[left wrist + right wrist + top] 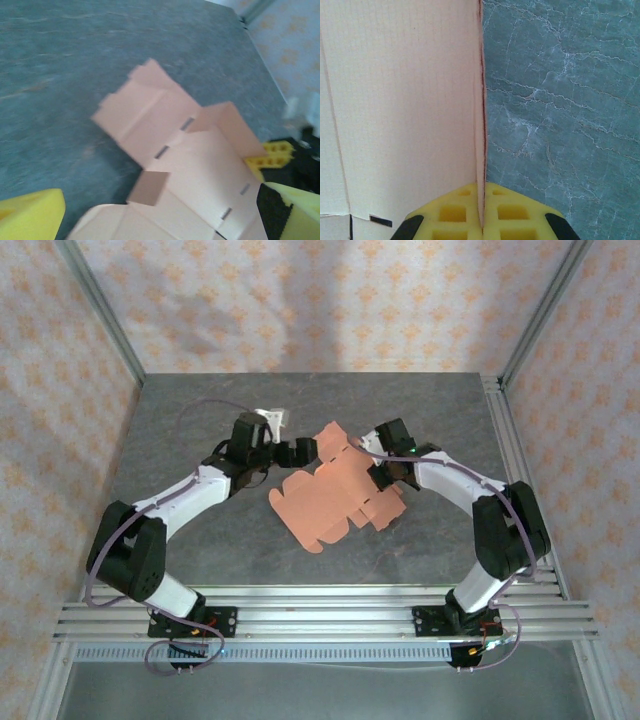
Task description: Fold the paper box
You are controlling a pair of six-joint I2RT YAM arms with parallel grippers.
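Clamped paper box (335, 498) edge in right gripper (482, 220). Spread open on left gripper (305, 452), at sheet's 11 o'clock. Lying on grey table (200, 420), patterned walls (320, 300) around.

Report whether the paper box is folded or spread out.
Mostly spread. The paper box lies as an open sheet on the table, with one panel raised along a crease; the right end effector grips its edge.

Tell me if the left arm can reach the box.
Likely yes: the left gripper is open at the box, nothing between them; the right gripper only pinches a flap on its other side.
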